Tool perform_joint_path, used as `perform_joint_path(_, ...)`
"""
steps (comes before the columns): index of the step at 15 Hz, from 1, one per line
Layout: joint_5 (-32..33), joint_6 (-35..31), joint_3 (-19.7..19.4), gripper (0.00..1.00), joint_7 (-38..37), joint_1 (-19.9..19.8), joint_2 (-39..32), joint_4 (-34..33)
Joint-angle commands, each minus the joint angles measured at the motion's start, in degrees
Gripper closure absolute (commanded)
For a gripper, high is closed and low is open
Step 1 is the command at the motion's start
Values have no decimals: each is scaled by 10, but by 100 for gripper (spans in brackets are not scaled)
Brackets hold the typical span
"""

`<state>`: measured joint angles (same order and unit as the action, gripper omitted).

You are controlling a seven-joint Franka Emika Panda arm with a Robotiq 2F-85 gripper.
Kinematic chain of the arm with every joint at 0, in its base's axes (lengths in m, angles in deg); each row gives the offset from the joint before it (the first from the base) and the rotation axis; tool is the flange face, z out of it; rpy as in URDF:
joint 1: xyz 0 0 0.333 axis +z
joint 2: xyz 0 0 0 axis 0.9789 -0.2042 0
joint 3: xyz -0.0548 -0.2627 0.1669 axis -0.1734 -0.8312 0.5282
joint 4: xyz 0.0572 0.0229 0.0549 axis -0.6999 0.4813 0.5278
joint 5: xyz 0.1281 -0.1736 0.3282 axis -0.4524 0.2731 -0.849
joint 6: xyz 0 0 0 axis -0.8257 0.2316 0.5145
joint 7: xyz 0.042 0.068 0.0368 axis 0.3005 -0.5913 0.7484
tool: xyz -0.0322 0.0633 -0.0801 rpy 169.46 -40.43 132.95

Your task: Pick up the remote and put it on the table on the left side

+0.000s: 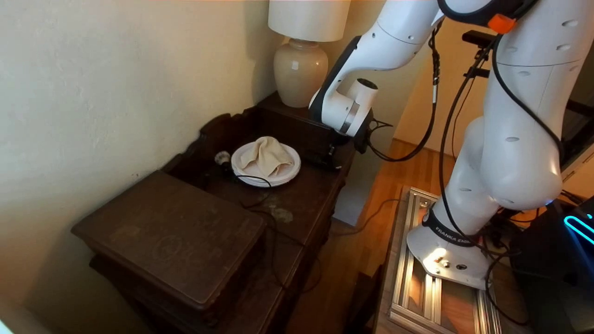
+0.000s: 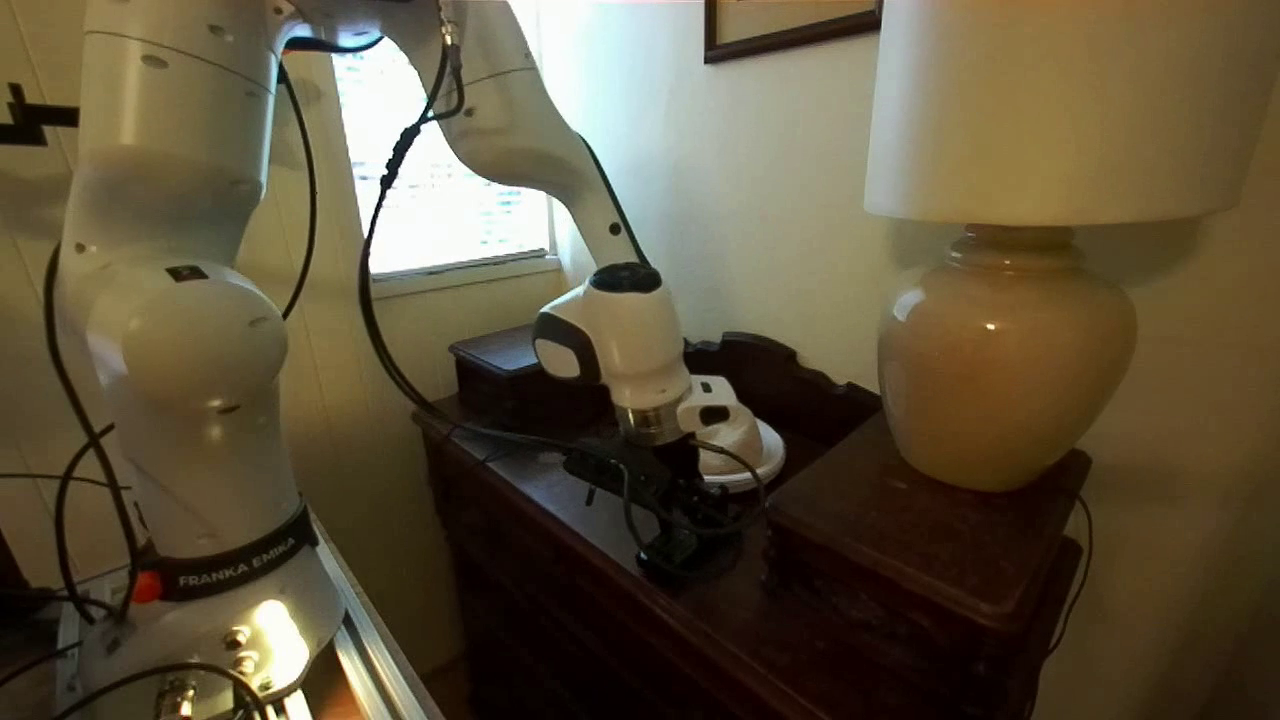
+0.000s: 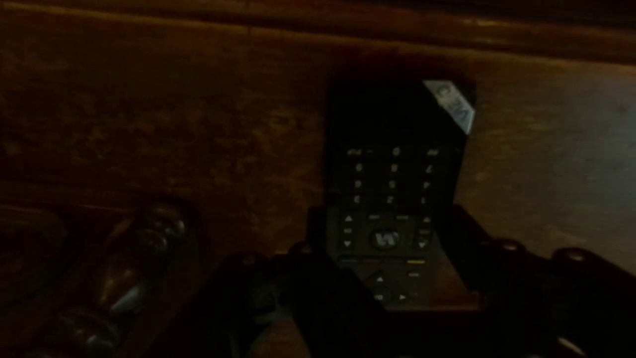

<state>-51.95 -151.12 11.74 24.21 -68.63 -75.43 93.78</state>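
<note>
The claw (image 3: 385,223) straddles the remote (image 3: 395,179), on or just over the counter (image 3: 213,129); whether it grips, I cannot tell. A loose or off-centre hold could let one end droop and, carried left, clip the plate (image 1: 290,173).

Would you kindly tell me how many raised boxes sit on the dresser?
2: one box under the lamp, another box at the opposite end of the dresser. The arm hides part of it, but I see no third.
</note>
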Motion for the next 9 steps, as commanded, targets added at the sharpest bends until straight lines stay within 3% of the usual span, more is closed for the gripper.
perform_joint_path(1,54,60,-22,65,-81,10,-26,-31)
perform_joint_path(4,78,82,-32,65,-138,15,-32,-50)
perform_joint_path(5,69,62,-30,15,-154,19,-36,-57)
perform_joint_path(6,78,56,-35,13,-178,26,-36,-57)
perform_joint_path(8,85,7,-43,0,-211,51,-29,-42)
perform_joint_path(9,85,-37,-49,0,-217,69,-13,-20)
